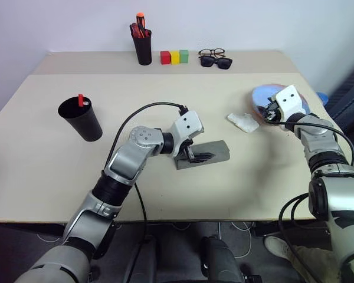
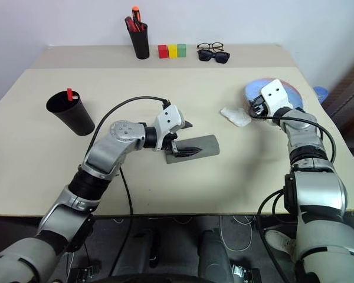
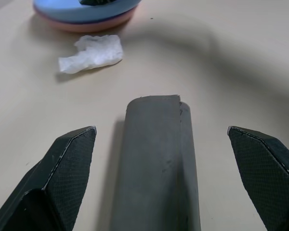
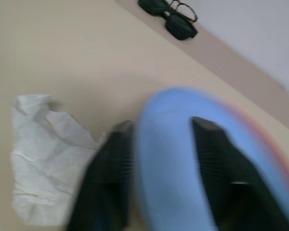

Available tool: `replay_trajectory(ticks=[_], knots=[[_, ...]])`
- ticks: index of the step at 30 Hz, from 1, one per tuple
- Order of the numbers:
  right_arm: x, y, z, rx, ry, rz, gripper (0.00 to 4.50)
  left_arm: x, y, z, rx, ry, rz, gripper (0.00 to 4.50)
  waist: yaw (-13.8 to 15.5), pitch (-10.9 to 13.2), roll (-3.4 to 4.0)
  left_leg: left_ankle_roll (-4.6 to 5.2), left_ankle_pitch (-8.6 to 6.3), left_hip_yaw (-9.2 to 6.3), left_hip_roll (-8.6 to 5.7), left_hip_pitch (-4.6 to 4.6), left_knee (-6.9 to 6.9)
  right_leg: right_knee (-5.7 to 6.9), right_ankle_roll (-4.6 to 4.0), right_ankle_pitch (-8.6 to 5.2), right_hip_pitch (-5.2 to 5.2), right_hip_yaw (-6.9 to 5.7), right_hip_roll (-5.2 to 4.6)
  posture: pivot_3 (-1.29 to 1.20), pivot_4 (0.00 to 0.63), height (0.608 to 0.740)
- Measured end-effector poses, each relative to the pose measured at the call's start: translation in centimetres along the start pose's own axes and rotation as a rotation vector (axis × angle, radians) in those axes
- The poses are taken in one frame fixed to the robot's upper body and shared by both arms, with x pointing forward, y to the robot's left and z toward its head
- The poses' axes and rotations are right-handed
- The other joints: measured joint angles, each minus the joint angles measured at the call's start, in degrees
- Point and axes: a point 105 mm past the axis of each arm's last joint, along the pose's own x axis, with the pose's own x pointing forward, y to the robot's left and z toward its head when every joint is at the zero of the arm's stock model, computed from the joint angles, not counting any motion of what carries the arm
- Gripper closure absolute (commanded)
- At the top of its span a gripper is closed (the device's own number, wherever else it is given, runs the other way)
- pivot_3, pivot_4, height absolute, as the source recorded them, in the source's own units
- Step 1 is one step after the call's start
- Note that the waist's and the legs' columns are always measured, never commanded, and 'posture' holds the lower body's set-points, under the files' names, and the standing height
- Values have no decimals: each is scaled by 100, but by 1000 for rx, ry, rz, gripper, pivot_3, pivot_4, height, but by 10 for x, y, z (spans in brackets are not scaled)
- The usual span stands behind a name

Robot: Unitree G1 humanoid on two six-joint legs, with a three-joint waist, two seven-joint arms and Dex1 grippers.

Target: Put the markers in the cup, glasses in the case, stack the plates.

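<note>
The light blue plastic plate [image 2: 265, 89] sits stacked on the salmon pink plate [image 3: 91, 25] at the far right of the pale beige counter [image 1: 165, 177]. The right gripper [image 4: 161, 144] has its fingers parted astride the blue rim, probably releasing it. The left gripper [image 3: 159, 159] hangs wide open astride the grey rectangular spectacle case [image 1: 215, 152] at centre, gripping nothing. A red-capped marker [image 1: 80, 100] stands in the wide black tapered cup [image 1: 82, 121]. The thin-framed clear glasses [image 1: 211, 53] lie by the white back wall, so casing them appears outstanding.

A: What do you have along the far edge of the table [image 1: 41, 177]?

B: A black pen holder [image 1: 143, 49] with red and orange pens [image 1: 138, 26], three blocks [image 1: 174, 56] coloured red, yellow, green, then dark sunglasses [image 1: 216, 62]. Nearer you, a crumpled white tissue [image 1: 243, 121].
</note>
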Motion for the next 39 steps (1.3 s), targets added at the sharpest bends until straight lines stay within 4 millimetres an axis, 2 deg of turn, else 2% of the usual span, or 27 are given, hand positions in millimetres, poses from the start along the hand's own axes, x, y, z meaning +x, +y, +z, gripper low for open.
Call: replay_trajectory(ticks=[4, 7, 14, 25, 28, 33, 39], knots=[[6, 17, 12, 184, -98, 96, 995, -9, 0, 0, -47, -42, 16, 0, -1, 0, 0, 0, 0, 1, 0, 11, -3, 2, 1, 0, 7, 3, 2, 0, 150, 740], [8, 36, 14, 242, -132, 203, 995, -19, -1, 0, -107, -78, 17, 0, -3, 0, 0, 0, 0, 2, 1, 13, -2, 1, 1, 0, 11, 3, 2, 0, 150, 740], [4, 73, -19, 297, -68, 293, 995, -33, -3, -7, -138, -64, 27, 0, 7, 0, 1, 0, 0, 2, 0, 22, -1, -1, 1, 0, 22, 3, 2, 0, 150, 740], [7, 71, -41, 247, 50, 163, 995, -40, -1, -4, -131, -53, 56, 0, -4, 0, 1, -1, 0, 3, 0, 32, -5, 2, 0, -1, 25, 8, 3, 0, 150, 740], [8, 66, -43, 245, 65, 109, 1873, -40, 0, -4, -134, -54, 67, 0, -4, 0, 1, -1, 0, 4, 0, 39, -5, 0, -2, -2, 33, 9, 3, 0, 150, 740], [8, 62, -47, 241, 81, 65, 4474, -41, -1, -4, -133, -55, 75, 0, -2, 0, 1, -1, 0, 5, 0, 40, -5, -1, -11, -7, 34, 10, 3, 0, 150, 740], [7, 58, -42, 287, 44, 55, 4474, -40, -1, -4, -134, -58, 82, 0, -2, 0, 1, -1, 0, 7, 0, 42, -6, -1, -9, -6, 34, 12, 3, 0, 150, 740]])
